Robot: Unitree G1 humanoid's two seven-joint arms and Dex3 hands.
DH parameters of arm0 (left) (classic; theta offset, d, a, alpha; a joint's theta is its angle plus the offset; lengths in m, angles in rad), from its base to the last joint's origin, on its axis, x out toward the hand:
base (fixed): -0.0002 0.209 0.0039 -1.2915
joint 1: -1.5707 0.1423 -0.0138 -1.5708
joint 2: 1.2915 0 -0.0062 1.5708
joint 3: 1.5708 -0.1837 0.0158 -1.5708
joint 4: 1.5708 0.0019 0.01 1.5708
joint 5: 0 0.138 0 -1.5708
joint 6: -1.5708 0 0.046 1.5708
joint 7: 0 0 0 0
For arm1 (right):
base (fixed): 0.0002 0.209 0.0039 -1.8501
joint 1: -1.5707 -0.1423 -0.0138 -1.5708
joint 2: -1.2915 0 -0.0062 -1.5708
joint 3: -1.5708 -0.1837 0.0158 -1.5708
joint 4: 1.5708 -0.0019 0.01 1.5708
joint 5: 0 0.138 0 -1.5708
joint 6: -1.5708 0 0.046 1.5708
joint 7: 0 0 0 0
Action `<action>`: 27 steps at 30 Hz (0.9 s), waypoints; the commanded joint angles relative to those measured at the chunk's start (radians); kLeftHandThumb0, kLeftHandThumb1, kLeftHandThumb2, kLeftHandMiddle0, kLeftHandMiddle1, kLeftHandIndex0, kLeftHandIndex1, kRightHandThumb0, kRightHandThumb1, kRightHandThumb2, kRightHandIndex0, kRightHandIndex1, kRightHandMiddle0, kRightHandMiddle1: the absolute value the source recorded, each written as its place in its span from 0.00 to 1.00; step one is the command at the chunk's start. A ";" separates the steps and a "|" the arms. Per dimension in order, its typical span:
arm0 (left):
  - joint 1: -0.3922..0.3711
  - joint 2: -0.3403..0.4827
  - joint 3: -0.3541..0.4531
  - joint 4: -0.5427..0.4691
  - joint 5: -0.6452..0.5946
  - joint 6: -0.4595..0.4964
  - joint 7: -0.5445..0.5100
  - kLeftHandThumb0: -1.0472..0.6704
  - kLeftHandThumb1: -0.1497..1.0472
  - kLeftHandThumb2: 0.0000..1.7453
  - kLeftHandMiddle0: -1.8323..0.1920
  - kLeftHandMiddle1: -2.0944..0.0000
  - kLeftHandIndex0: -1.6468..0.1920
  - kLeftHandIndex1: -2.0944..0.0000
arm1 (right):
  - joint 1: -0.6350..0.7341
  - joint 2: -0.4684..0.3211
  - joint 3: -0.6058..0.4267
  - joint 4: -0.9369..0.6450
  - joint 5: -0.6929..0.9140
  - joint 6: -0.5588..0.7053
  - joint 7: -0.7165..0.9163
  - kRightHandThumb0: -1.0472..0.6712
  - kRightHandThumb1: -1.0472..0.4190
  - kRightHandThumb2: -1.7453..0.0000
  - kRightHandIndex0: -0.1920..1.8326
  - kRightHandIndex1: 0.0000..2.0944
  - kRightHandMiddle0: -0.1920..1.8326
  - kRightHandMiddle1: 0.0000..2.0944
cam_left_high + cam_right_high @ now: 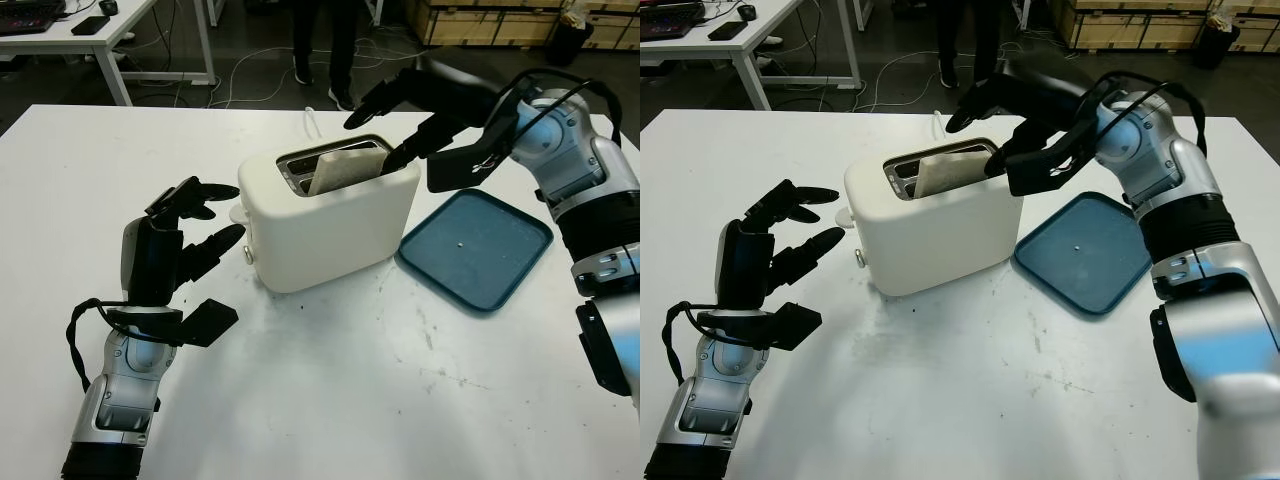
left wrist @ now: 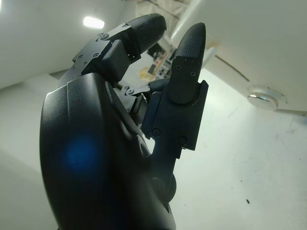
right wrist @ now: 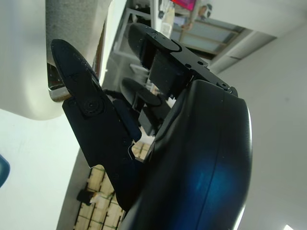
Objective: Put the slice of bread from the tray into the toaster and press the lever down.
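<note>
The slice of bread (image 1: 343,167) – pale, square-cut – stands tilted in the slot of the white toaster (image 1: 330,215). The right hand (image 1: 395,115) hovers just above it, open, holding nothing; the left hand (image 1: 190,232) waits open beside the toaster – blue tray (image 1: 478,249) bare.

toaster (image 1: 335,225): smooth, satin cream plastic shell; metal slot rims
bread (image 1: 345,165): pale, matt, porous crumb
tray (image 1: 480,250): blue plastic, matt
table (image 1: 330,400): white, smooth, scuffed
right hand (image 1: 400,115): black matt plastic
left hand (image 1: 185,240): black matt plastic
</note>
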 commanded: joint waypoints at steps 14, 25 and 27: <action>0.019 -0.020 -0.009 -0.020 0.017 0.015 0.012 0.40 0.87 0.00 0.66 0.39 0.62 0.60 | -0.061 0.052 0.044 0.118 -0.029 -0.105 -0.084 0.32 0.25 1.00 0.49 0.23 0.58 0.01; 0.018 -0.021 -0.010 -0.014 0.021 0.007 0.024 0.40 0.87 0.00 0.66 0.38 0.63 0.60 | -0.083 0.064 0.085 0.185 -0.054 -0.128 -0.107 0.30 0.26 1.00 0.49 0.30 0.59 0.01; 0.020 -0.018 -0.011 -0.016 0.022 0.007 0.021 0.40 0.88 0.00 0.66 0.38 0.63 0.60 | -0.086 0.067 0.093 0.201 -0.065 -0.132 -0.123 0.31 0.26 1.00 0.49 0.34 0.59 0.01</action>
